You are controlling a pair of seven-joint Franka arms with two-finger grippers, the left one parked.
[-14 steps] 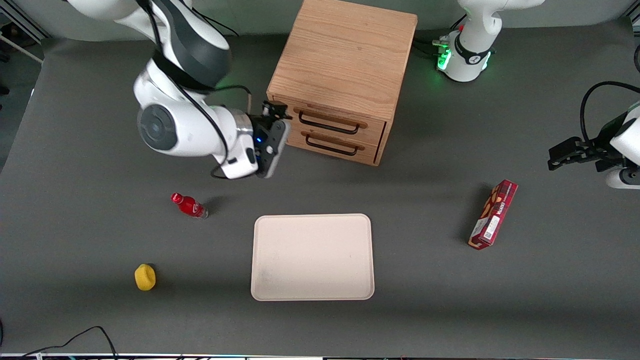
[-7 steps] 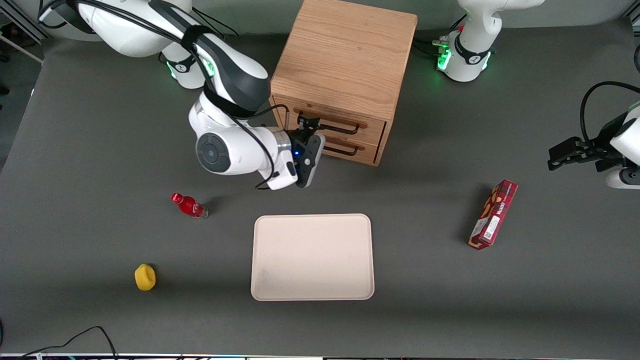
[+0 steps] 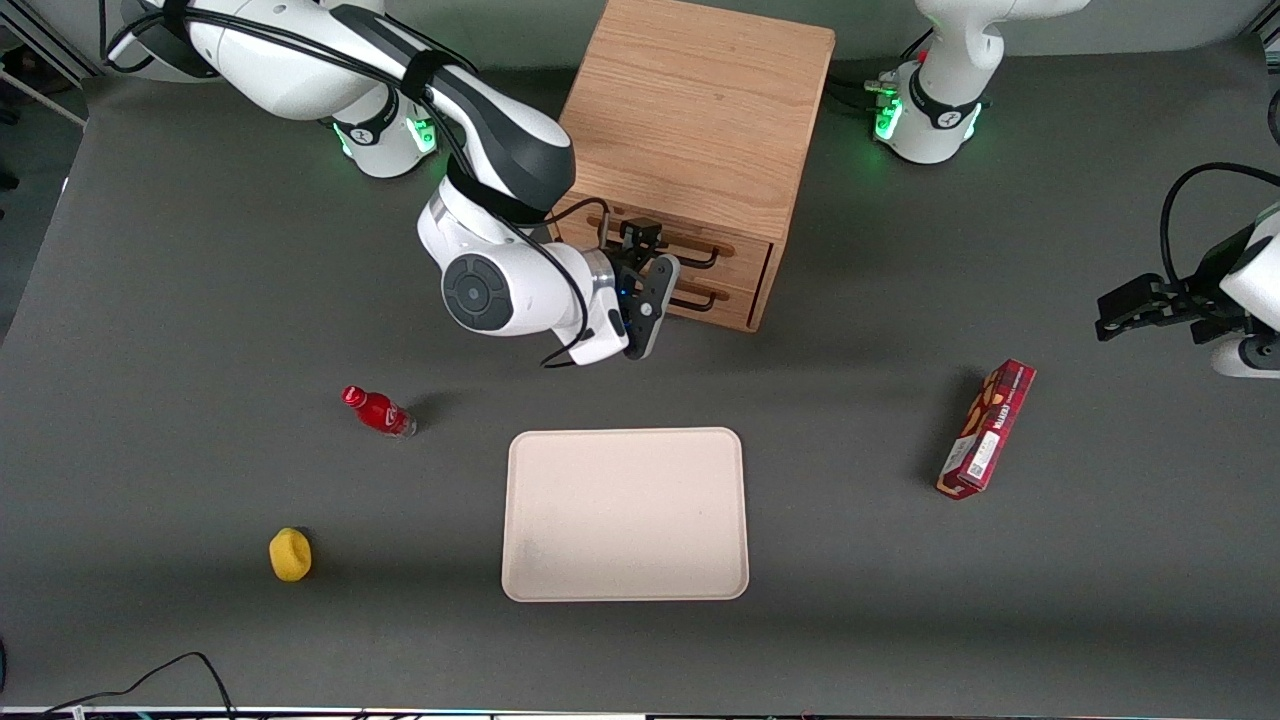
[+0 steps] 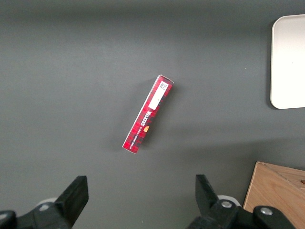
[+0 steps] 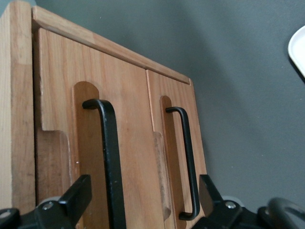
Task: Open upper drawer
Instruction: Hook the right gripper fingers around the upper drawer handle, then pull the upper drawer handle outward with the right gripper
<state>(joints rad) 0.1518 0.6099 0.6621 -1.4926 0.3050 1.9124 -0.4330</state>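
The wooden cabinet (image 3: 690, 110) stands at the back of the table, both drawers shut. The upper drawer (image 3: 742, 258) has a black wire handle (image 3: 702, 263); the twin lower drawer (image 3: 728, 303) sits under it. My right gripper (image 3: 668, 285) is open and empty, close in front of the drawer fronts and covering part of both handles. In the right wrist view the open gripper (image 5: 143, 202) faces the fronts, with the upper drawer's handle (image 5: 108, 157) between its fingers (image 5: 78, 195) and the lower drawer's handle (image 5: 188, 162) just inside the second finger. It touches nothing.
A cream tray (image 3: 625, 515) lies nearer the front camera than the cabinet. A red bottle (image 3: 380, 411) and a yellow object (image 3: 290, 554) lie toward the working arm's end. A red box (image 3: 985, 428) lies toward the parked arm's end, also in the left wrist view (image 4: 147, 113).
My gripper has swung from beside the cabinet's corner to in front of the drawer fronts, moving toward the parked arm's end. The drawers have not moved.
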